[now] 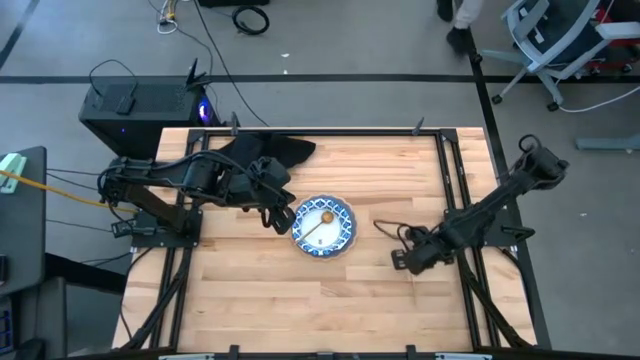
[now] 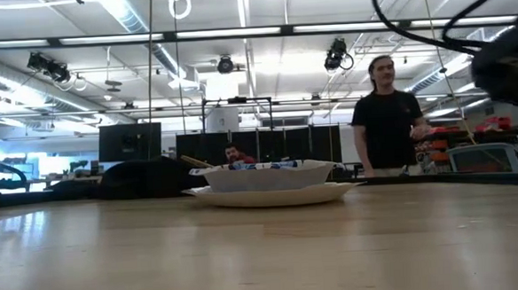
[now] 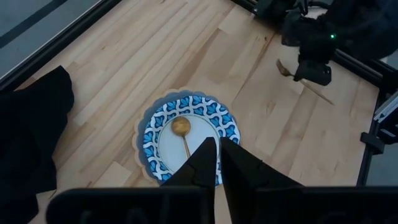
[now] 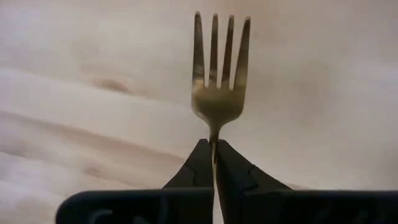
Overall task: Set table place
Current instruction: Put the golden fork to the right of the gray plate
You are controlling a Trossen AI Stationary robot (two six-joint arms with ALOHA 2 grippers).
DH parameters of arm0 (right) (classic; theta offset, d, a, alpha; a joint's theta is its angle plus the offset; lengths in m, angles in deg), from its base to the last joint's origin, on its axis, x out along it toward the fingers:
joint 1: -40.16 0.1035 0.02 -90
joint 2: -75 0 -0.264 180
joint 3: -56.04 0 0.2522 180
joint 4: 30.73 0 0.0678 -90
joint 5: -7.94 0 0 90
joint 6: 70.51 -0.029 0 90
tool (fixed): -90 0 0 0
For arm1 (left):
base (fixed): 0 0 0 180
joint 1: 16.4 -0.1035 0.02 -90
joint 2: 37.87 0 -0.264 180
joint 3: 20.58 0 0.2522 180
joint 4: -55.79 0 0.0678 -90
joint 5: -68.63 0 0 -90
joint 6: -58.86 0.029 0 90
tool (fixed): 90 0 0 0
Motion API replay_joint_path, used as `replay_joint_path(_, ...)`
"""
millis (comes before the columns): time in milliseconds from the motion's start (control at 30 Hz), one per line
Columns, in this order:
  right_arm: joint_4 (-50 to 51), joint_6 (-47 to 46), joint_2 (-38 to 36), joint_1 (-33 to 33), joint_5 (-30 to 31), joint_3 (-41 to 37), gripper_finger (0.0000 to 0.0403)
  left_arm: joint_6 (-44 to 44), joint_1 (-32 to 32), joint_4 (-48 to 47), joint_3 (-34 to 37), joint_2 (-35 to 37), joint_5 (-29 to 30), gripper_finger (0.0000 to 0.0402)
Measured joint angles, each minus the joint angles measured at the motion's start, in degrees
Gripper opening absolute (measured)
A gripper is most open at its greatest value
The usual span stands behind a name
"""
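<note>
table (image 1: 300, 300); both wrist views: fork (image 4: 219, 93) pinched; high: hidden

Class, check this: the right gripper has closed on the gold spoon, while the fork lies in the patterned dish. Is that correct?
The cutlery is swapped. The right wrist view shows the right gripper shut on the gold fork; the left wrist view shows the spoon lying in the patterned dish.

Left arm: enters from the left edge of the high view, bent at the elbow, forearm reaching right toward frame centre. Left hand (image 1: 279, 215): just left of centre, fingers (image 3: 205, 163) nearly together, nothing between them.

Right arm: runs from the upper right diagonally down toward lower centre-right. Right hand (image 1: 403, 256): low, fingers (image 4: 200, 163) pinched on a fork (image 4: 217, 81) handle.
</note>
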Motion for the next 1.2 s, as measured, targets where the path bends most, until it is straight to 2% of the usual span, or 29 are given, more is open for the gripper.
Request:
replay_joint_path(133,2.31,6.95,-1.81,-6.82,0.74,1.36,0.0003,-0.04,-0.01,0.0,0.0,0.0,0.0,0.0034)
replay_joint_path(300,2.71,19.18,-2.13,-18.3,0.73,3.03,0.0002,-0.06,-0.01,0.01,0.0,0.0,-0.01,0.0029)
replay_joint_path(467,2.43,30.87,-1.13,-28.76,0.7,5.41,0.0002,-0.55,-0.01,0.04,0.0,-0.02,0.0,0.0023)
replay_joint_path(633,2.07,37.86,1.85,-36.47,-0.54,6.18,0.0002,-0.65,0.01,0.17,0.0,-0.02,-0.02,0.003)
replay_joint_path(767,-1.12,42.27,5.21,-40.18,-3.58,6.22,0.0002,-0.65,-0.01,0.17,0.0,-0.02,0.0,0.0034)
replay_joint_path(900,-3.69,42.74,7.29,-42.16,-4.69,6.22,0.0002,-0.63,-0.01,0.17,0.0,-0.02,0.0,0.0031)
replay_joint_path(1200,-7.32,43.22,11.32,-42.72,-4.63,6.22,0.0002,-0.6,-0.08,0.17,-0.02,-0.02,0.0,0.0026)
